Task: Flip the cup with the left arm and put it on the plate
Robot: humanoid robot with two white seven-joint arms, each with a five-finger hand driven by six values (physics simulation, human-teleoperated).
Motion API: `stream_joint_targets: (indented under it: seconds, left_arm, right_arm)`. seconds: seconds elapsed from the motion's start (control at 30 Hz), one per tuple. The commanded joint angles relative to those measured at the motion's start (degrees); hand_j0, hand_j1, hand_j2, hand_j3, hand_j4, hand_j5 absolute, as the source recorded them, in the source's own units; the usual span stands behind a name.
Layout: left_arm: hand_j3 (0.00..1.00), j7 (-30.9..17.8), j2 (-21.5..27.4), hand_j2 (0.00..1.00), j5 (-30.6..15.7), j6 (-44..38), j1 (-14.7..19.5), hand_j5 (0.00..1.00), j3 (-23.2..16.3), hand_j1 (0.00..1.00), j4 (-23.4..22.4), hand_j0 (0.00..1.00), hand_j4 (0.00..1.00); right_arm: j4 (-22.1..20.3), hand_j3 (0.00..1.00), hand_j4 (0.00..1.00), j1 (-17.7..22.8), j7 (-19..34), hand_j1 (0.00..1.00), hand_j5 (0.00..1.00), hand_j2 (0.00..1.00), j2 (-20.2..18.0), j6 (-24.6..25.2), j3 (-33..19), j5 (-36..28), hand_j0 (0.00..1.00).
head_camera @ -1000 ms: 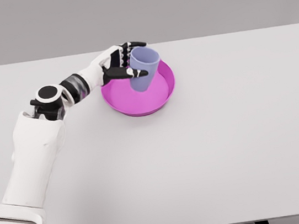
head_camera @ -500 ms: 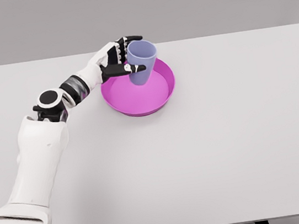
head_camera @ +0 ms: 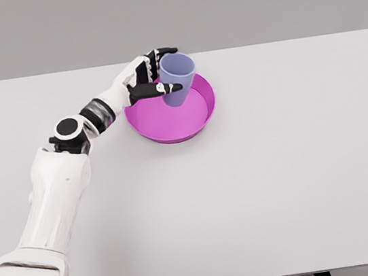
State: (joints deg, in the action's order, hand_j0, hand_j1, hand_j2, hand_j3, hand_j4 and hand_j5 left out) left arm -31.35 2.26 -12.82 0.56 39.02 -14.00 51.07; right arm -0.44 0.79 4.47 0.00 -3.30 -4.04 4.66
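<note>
The left hand [head_camera: 150,76] has its fingers wrapped round the cup [head_camera: 176,79], mouth up, holding it over the pink plate's [head_camera: 169,126] far side, apparently to set it down.

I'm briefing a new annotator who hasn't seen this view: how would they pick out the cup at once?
Start at the white table and find the magenta plate at its far side, left of centre. The cup is the pale lavender tumbler over the plate's far part, mouth up, gripped from the left by the left hand. It is the only lavender thing there.
</note>
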Motion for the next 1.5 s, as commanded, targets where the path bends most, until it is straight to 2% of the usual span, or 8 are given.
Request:
stream_joint_targets:
  seconds: [0.0,0.6,0.7,0.8,1.47]
  left_arm:
    - [0.77,0.0,-0.1,0.77,-0.4,0.1,0.0,0.77,-0.1,0.77,-0.3,0.77,0.77]
    - [0.78,0.0,-0.9,0.78,-0.3,-0.2,0.0,0.78,-0.4,0.78,-2.4,0.78,0.78]
    - [0.84,0.0,-1.1,0.84,-0.3,-0.3,0.0,0.84,-0.4,0.84,-2.4,0.84,0.84]
    - [0.99,0.0,-1.3,0.99,-0.2,-0.3,0.0,0.99,-0.3,0.99,-2.4,0.99,0.99]
    - [1.0,-0.2,-0.7,1.0,-0.2,-0.6,-0.2,1.0,0.2,1.0,-1.7,1.0,1.0]
  right_arm:
    - [0.0,1.0,1.0,0.0,0.0,1.0,1.0,1.0,0.0,0.0,0.0,0.0,1.0]
    - [0.0,1.0,1.0,0.1,0.0,1.0,1.0,1.0,0.0,0.0,0.0,0.0,1.0]
    - [0.0,1.0,1.0,0.0,0.0,1.0,1.0,1.0,0.0,0.0,0.0,0.0,1.0]
    - [0.0,1.0,1.0,0.0,0.0,1.0,1.0,1.0,0.0,0.0,0.0,0.0,1.0]
    - [0.0,1.0,1.0,0.1,0.0,1.0,1.0,1.0,0.0,0.0,0.0,0.0,1.0]
